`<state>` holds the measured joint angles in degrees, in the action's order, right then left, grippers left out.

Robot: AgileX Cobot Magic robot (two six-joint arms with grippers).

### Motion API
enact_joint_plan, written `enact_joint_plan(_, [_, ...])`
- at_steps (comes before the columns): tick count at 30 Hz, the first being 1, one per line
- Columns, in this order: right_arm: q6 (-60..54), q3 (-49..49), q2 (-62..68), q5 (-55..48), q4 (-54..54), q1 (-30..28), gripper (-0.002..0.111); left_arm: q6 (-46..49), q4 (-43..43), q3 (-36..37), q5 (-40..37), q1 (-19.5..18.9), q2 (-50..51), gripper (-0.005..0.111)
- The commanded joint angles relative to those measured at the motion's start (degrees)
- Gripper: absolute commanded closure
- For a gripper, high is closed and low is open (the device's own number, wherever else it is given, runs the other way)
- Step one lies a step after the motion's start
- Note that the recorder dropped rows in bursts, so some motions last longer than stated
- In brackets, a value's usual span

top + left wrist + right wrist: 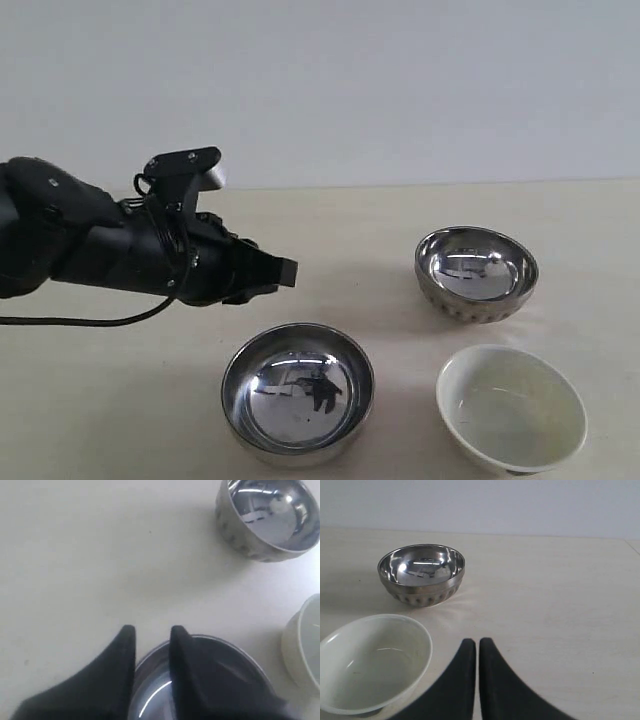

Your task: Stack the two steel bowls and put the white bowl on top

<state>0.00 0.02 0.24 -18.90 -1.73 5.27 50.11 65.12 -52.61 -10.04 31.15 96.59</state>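
Note:
The smooth steel bowl (297, 392) sits at the table's front centre. The ribbed steel bowl (476, 272) stands behind it to the right, and the white bowl (511, 406) is at the front right; all three are apart and upright. My left gripper (275, 272) hovers above and behind the smooth bowl's far rim. In the left wrist view it (152, 630) is open by a narrow gap, with the smooth bowl (155, 680) showing below between the fingers. My right gripper (477, 642) is shut and empty, close to the white bowl (370, 662), with the ribbed bowl (421, 575) beyond.
The beige table (400, 210) ends at a pale wall behind. The left arm's black body (90, 240) and a trailing cable (80, 322) occupy the left side. The right arm is outside the exterior view.

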Motion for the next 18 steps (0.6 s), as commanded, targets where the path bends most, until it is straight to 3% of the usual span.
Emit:
enact_joint_plan(1, [0.0,0.0,-0.2,0.4,-0.3,-0.1,0.108,1.1,-0.2,0.1,0.7,0.2,-3.5,0.103])
enact_joint_plan(18, [0.0,0.0,-0.2,0.4,-0.3,-0.1,0.108,1.7,-1.8,12.7,10.0,0.2,-21.2,0.103])
